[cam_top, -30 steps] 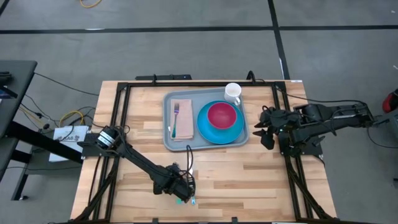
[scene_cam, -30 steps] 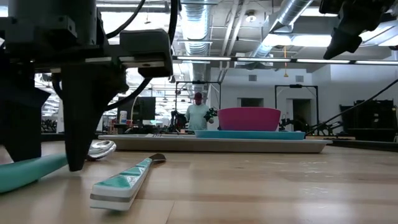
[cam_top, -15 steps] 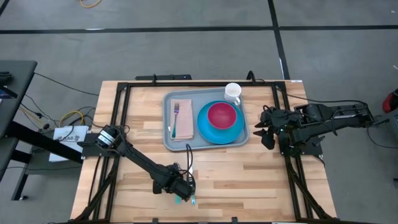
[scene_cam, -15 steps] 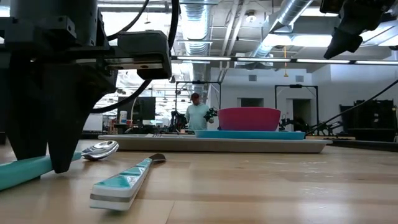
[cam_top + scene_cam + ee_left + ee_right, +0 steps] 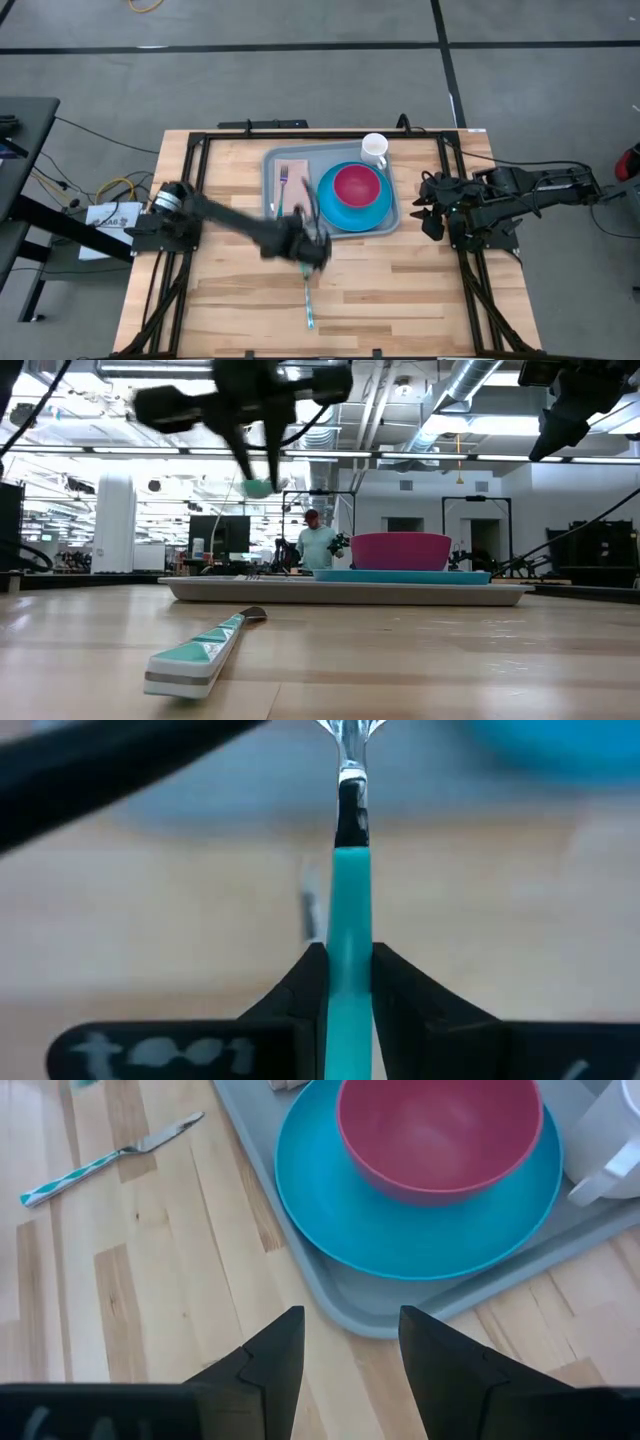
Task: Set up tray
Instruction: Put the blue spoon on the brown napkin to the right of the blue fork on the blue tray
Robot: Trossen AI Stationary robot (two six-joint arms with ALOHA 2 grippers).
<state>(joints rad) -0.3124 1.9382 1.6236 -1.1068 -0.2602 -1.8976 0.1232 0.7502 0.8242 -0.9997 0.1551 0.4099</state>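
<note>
The grey-blue tray (image 5: 272, 226) lies at the table's far middle. It holds a tan napkin (image 5: 297, 196) with a fork (image 5: 283, 188), a blue plate (image 5: 336, 216) with a red bowl (image 5: 356, 186), and a white cup (image 5: 374, 148). My left gripper (image 5: 310, 246) is above the table just near of the tray, shut on a teal-handled spoon (image 5: 350, 870). It also shows in the low view (image 5: 255, 460). A teal-handled knife (image 5: 308, 302) lies flat on the table, nearer than the tray. My right gripper (image 5: 425, 212) hangs open and empty to the right of the tray. My left gripper pinches the spoon's teal handle (image 5: 350, 935) between its two fingers. The handle runs forward along the fingers, and the metal neck and bowl (image 5: 350, 735) stick out ahead of them. The spoon is lifted clear of the table.
The knife also shows in the low view (image 5: 200, 652) and the right wrist view (image 5: 100, 1158). Black frame rails (image 5: 190, 200) run along the table's left and right sides. Bare wood lies between the tray and the near edge. A person stands far off in the room (image 5: 317, 545).
My left gripper has shut on the spoon's handle near the table's near edge. It has risen and swung quickly toward the far edge, to the tray's near rim, lifting the spoon clear of the table. The knife has stayed in place.
</note>
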